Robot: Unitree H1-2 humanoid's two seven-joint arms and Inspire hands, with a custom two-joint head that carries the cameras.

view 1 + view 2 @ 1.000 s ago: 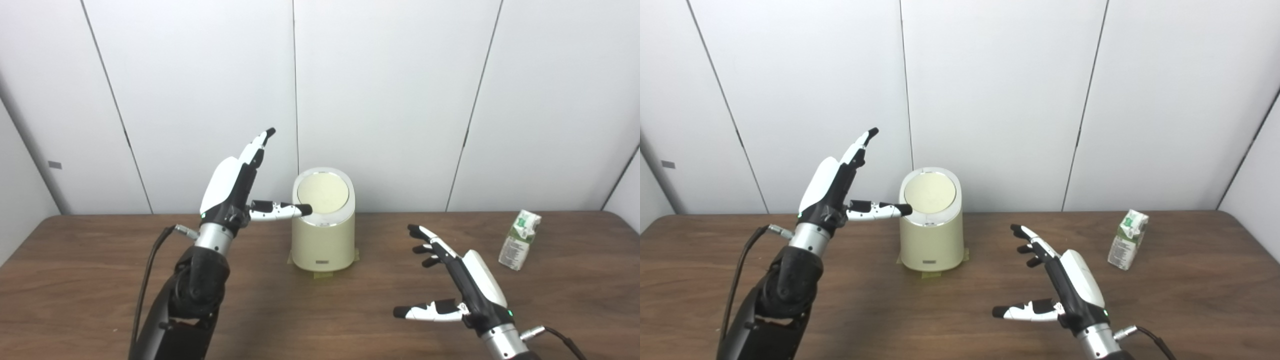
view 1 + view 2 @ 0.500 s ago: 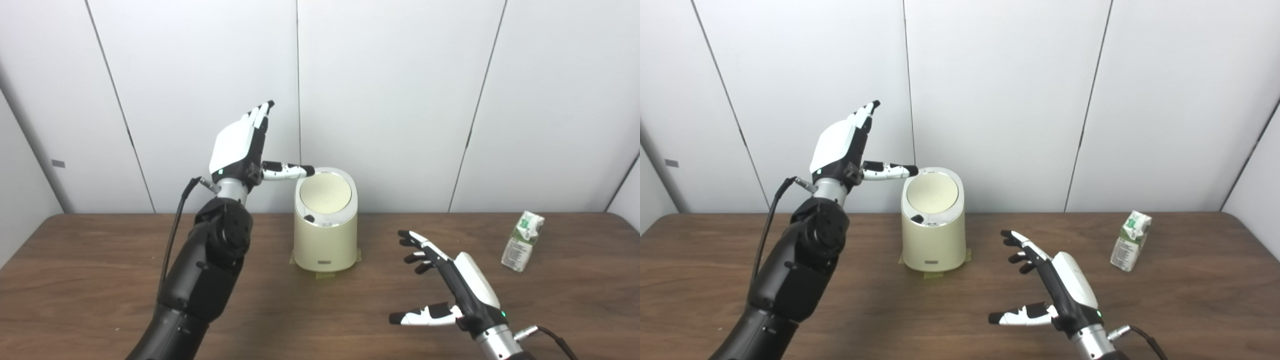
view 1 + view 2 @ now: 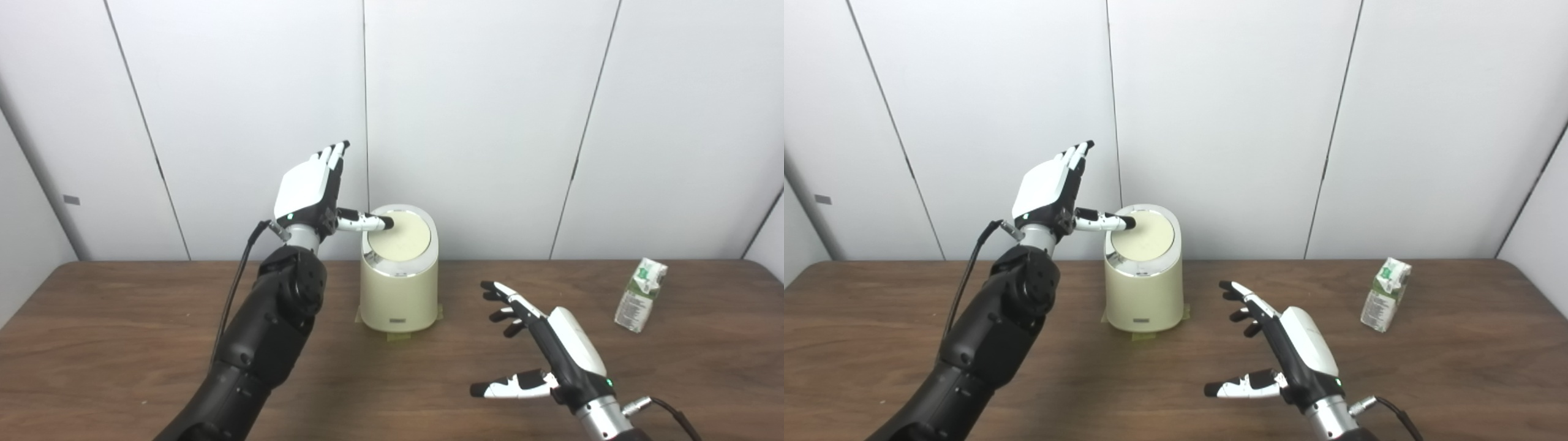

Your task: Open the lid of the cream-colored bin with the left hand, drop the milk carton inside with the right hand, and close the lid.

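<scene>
Fingers of left hand spread, pointing up, holding nothing; thumb stretched sideways, tip at left edge of lid, contact not certain. Right hand only part open and empty, low over desk. Cream-colored bin at desk middle near wall, taped at base, lid closed. Milk carton upright far right, well apart from right hand. Carton probably light, walls soft: grip flat sides at mid height, gently. Lid smooth, likely slippery; press or lift at rim.

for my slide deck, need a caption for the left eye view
Left hand open, thumb over the closed cream-colored bin; right hand part open, milk carton untouched.
</scene>
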